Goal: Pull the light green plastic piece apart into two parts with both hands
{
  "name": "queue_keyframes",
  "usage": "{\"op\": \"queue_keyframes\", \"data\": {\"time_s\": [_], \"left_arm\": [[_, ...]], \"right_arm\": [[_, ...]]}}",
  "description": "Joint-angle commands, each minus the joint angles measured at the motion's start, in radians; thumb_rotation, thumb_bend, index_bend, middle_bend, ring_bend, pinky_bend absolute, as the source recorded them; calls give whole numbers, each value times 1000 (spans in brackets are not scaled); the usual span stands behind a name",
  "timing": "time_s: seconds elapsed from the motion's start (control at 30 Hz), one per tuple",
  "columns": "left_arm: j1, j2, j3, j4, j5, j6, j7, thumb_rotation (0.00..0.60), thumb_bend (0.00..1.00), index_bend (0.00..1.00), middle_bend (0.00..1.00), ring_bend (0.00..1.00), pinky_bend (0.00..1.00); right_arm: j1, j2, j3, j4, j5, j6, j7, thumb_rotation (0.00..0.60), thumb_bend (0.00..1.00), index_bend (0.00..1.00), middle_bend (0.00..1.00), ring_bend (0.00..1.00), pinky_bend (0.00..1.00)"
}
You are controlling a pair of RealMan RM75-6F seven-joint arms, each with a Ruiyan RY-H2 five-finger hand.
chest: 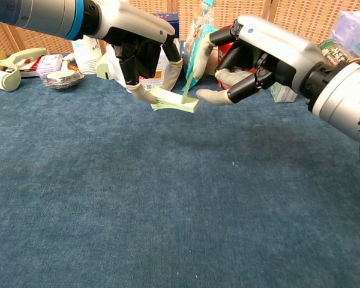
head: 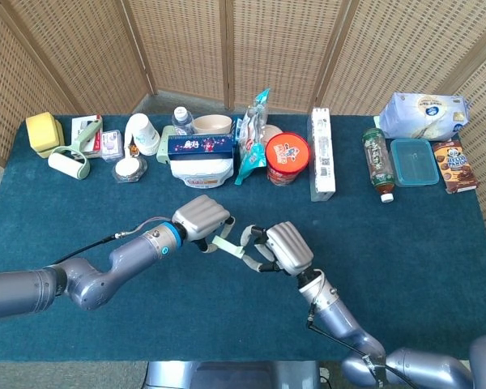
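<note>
The left robot hand pinches the green piece above the blue surface, mid-table. The right robot hand has its fingers on the upright flap, though I cannot tell whether it grips. To part it cleanly, both should clamp firmly, then draw straight apart. The piece's long axis runs roughly left-right, one flap pointing up.

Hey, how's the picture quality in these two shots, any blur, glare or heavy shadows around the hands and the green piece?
Head view: even, soft light, no glare; the light green plastic piece is small but sharp between the left hand and right hand. Chest view: the hands are crisp, with shiny highlights on the right hand's casing, faint shadows on the blue tablecloth, and the items behind slightly soft.
</note>
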Motion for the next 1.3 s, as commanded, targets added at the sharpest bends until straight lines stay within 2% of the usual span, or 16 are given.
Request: {"op": "queue_keyframes", "data": {"time_s": [0.03,0.17,0.33,0.77,1.3], "left_arm": [[-1,-1,2,2,2,0,-1,600,346,603,1000,1000,1000],[-4,-7,7,8,1,-2,-4,600,346,603,1000,1000,1000],[-8,-14,14,16,-1,-4,-4,600,346,603,1000,1000,1000],[-24,-32,24,35,-9,-16,-9,600,346,602,1000,1000,1000],[-48,-53,26,65,-18,-26,-17,600,346,599,1000,1000,1000]], "right_arm": [[1,1,1,-1,1,2,0,600,319,546,1000,968,842],[2,2,1,-3,1,5,0,600,319,578,1000,968,842],[5,-2,3,0,6,7,3,600,320,570,1000,968,841],[15,-14,2,7,8,7,7,600,320,499,1000,968,842],[23,-21,-3,-1,14,3,-16,600,323,529,1000,967,841]]}}
